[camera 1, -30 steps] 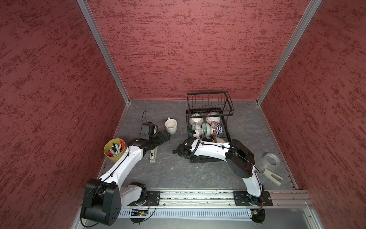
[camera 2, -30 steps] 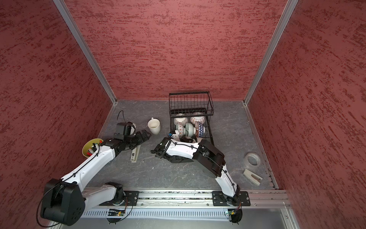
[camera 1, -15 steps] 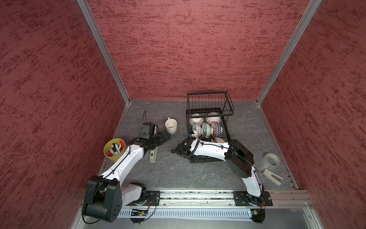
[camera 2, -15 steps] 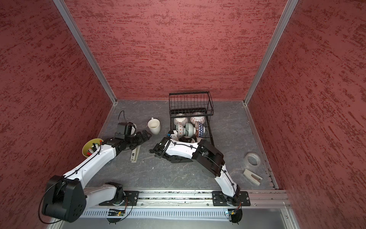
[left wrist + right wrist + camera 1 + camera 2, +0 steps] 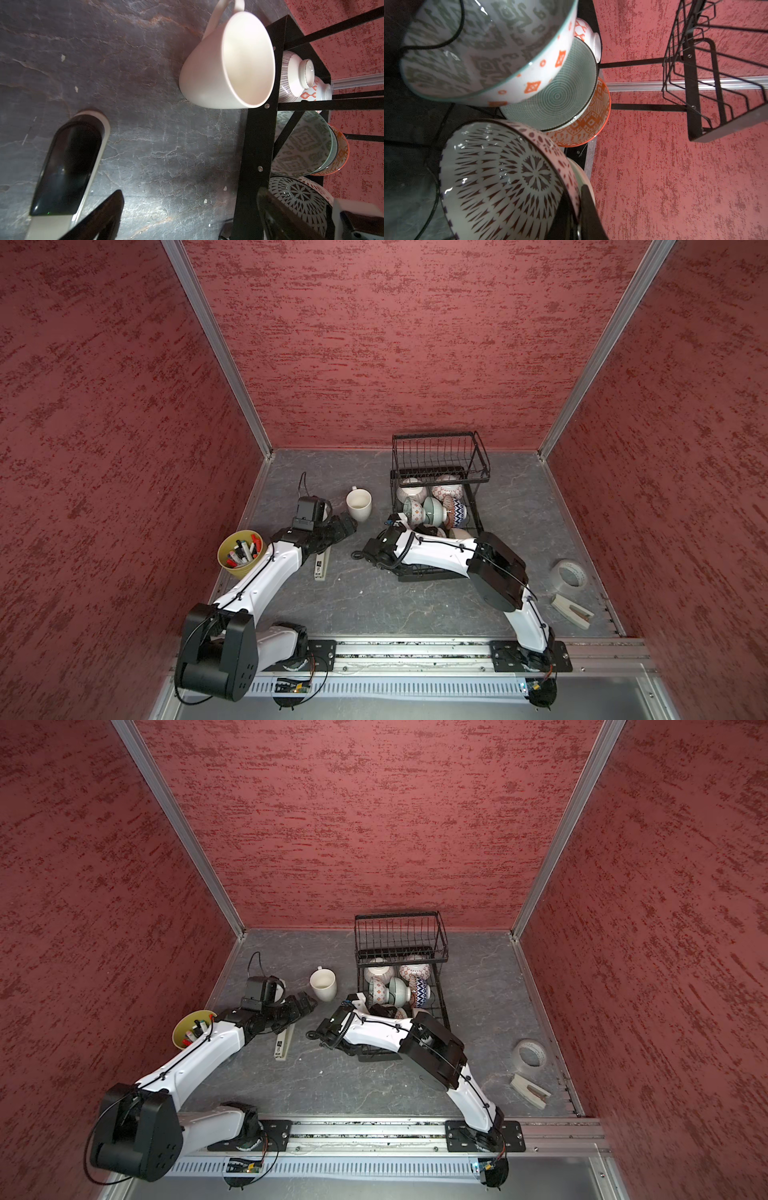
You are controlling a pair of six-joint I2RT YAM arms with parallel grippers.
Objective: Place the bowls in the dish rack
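Note:
The black wire dish rack (image 5: pixel 436 448) (image 5: pixel 399 928) stands at the back of the table, and several patterned bowls (image 5: pixel 432 508) (image 5: pixel 395 988) sit on edge in its lower tier. My right gripper (image 5: pixel 577 191) (image 5: pixel 424 530) is shut on the rim of a bowl with dark triangles (image 5: pixel 508 176) (image 5: pixel 297 195) at the front of that tier. One finger is inside the rim and one outside. Behind it lean a grey-patterned bowl (image 5: pixel 488 41), a pale green bowl (image 5: pixel 560 93) and an orange bowl (image 5: pixel 591 120). My left gripper (image 5: pixel 190 193) (image 5: pixel 347 526) hangs open over bare table, left of the rack.
A cream mug (image 5: pixel 359 504) (image 5: pixel 228 62) stands just left of the rack. A white and black oblong device (image 5: pixel 320 566) (image 5: pixel 68 166) lies under my left arm. A pot of markers (image 5: pixel 241 553) is at the far left. A tape roll (image 5: pixel 569 574) and a white block (image 5: pixel 571 610) lie at the right.
My right wrist has drifted slightly left while still gripping the bowl. The left arm has barely moved and its jaws stay open.

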